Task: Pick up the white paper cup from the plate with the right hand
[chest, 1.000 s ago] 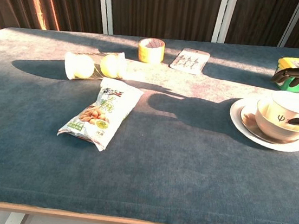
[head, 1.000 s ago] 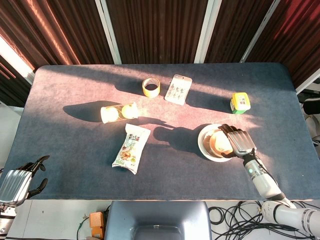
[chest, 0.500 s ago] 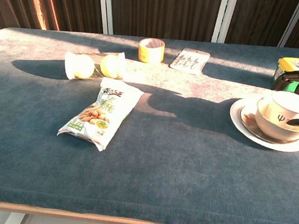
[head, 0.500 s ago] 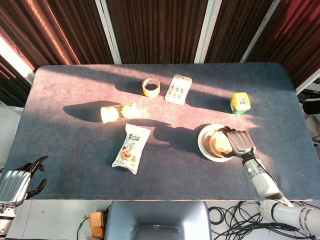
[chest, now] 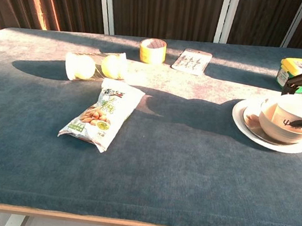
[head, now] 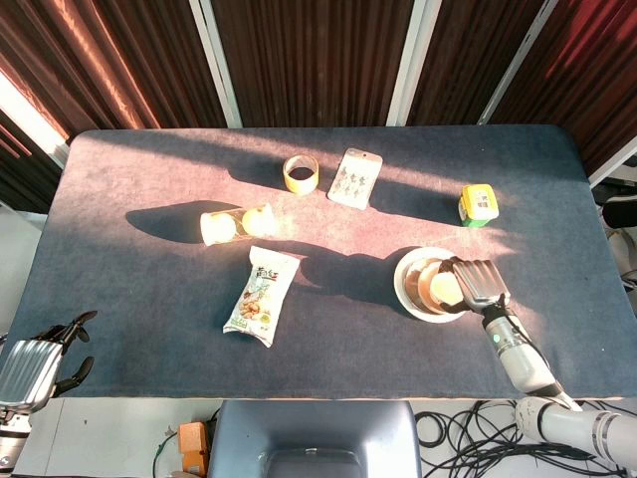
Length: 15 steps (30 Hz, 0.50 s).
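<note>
1. The white paper cup (chest: 296, 109) bears a small dark mark I cannot read; it sits inside a bowl (chest: 281, 128) on the plate (chest: 271, 140).
2. The right hand (head: 476, 284) lies over the cup, fingers curled around its far side; whether they grip it, I cannot tell.
3. The left hand (head: 35, 358) hangs off the table's near corner, far from the right hand, fingers apart, holding nothing.
4. The snack bag (chest: 102, 113) shows printed nuts; its lettering is too small to read.
5. A dark blue cloth covers the table (head: 149, 299); brown curtains (head: 299, 50) hang behind.
</note>
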Tool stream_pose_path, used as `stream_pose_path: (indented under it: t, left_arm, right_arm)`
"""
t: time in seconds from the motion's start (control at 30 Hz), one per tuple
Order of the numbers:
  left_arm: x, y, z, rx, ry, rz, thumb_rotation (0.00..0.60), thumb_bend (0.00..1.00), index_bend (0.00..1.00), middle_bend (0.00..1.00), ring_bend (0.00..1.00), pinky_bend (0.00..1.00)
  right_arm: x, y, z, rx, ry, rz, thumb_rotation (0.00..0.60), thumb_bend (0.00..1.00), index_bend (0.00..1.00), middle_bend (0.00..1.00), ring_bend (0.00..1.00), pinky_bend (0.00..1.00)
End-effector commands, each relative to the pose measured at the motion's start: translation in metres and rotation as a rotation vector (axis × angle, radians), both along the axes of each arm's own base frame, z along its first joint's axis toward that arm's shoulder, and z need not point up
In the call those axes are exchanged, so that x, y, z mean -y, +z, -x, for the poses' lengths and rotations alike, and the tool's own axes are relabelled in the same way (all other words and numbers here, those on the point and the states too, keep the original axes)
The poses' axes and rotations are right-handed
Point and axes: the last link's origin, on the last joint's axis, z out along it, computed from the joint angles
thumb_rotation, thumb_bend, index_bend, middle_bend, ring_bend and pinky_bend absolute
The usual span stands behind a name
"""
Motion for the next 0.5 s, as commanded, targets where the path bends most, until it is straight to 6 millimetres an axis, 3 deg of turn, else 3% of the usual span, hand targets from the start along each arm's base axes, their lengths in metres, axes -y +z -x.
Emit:
stream_pose_path:
  t: [0.03, 0.23, 0.5]
  left_arm:
    - [0.0, 0.0, 0.0, 0.001, 0.0, 0.0, 0.6, 0.35, 0.21, 0.47, 0.42, 0.63]
    - [0.0, 0.0, 0.0, 0.002, 0.0, 0.001, 0.6, 0.35, 0.21, 0.47, 0.42, 0.63]
    - [0.0, 0.0, 0.0, 0.001, -0.001, 0.001, 0.6, 0.35, 0.21, 0.47, 0.42, 0.63]
  right_arm:
    - [0.0, 0.0, 0.001, -0.006, -0.004, -0.001, 0.6, 0.11, 0.46, 0.37, 0.51, 0.77]
    - [-0.001, 0.006, 0.0, 0.011, 0.0, 0.034, 0.6, 0.11, 0.47, 0.38, 0.52, 0.78]
    - [-0.024, 0.035, -0.03, 0.094, 0.093, 0.135, 0.6, 0.11, 0.47, 0.38, 0.52, 0.79]
